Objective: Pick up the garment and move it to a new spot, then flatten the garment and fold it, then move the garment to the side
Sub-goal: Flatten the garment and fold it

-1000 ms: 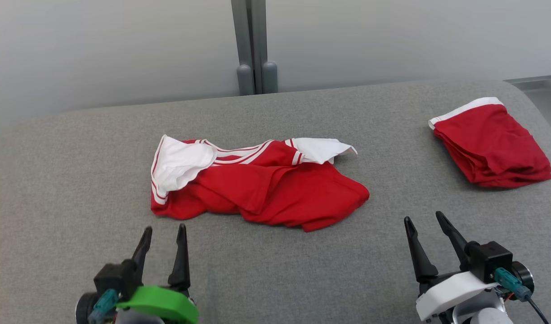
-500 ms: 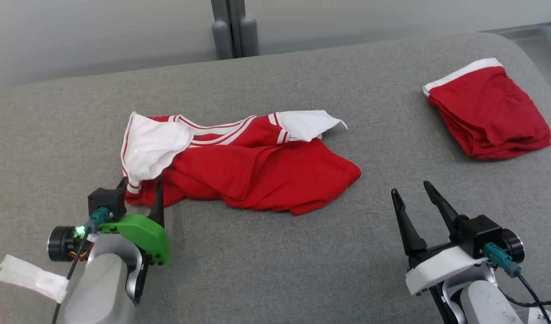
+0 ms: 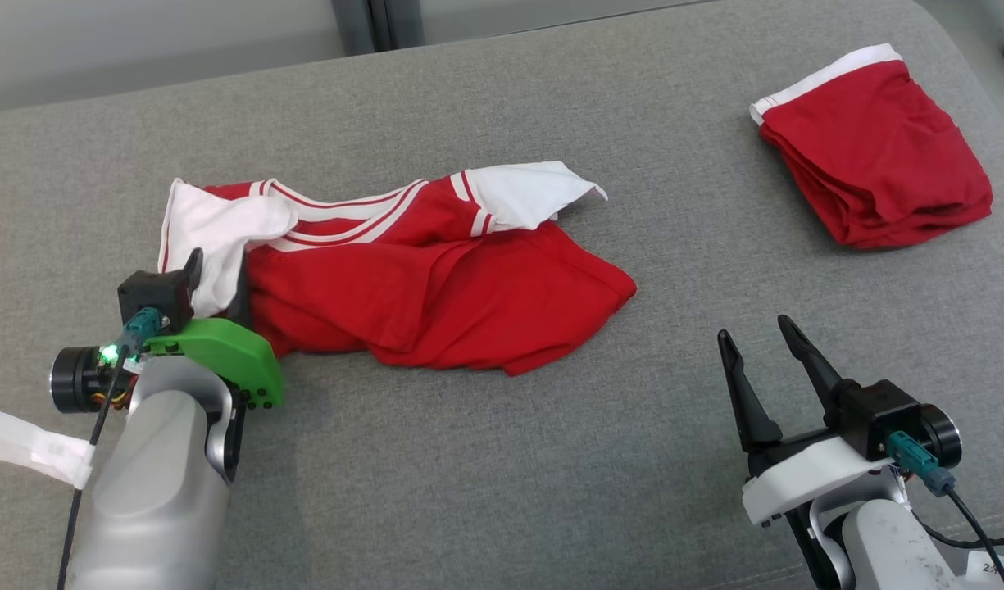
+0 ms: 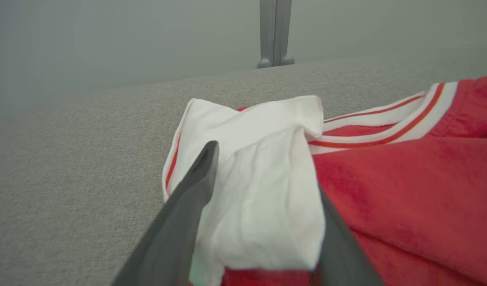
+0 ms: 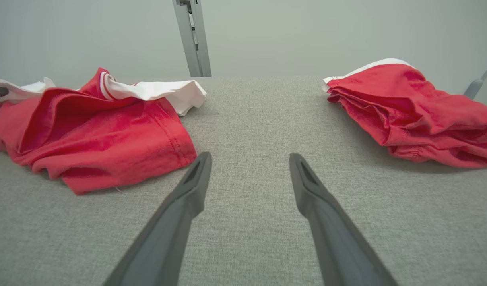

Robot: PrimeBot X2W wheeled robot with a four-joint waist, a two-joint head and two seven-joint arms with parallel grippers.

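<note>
Crumpled red-white garment [image 3: 436,287]; left tool [image 3: 219,260] (apparently apart) straddles 1 sleeve [image 3: 215,225]; right tool [image 3: 753,328] apart.

Garment [image 3: 436,287] was red; sleeves white; neckline trim white with thin red stripes. Folded cloth [image 3: 870,156] was red with white band. Surface [image 3: 502,459] was flecked grey. Left mount [image 3: 223,360] was green, right mount [image 3: 805,483] white; fingers [image 5: 179,214] dark.

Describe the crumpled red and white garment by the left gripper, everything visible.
The garment is a soft, knit-looking red shirt with white sleeves and red-striped white trim. It lies crumpled in loose folds on the grey fabric surface. One white sleeve sticks out at its back right; the other, at its left end, sits between the spread fingers of the left gripper.
</note>
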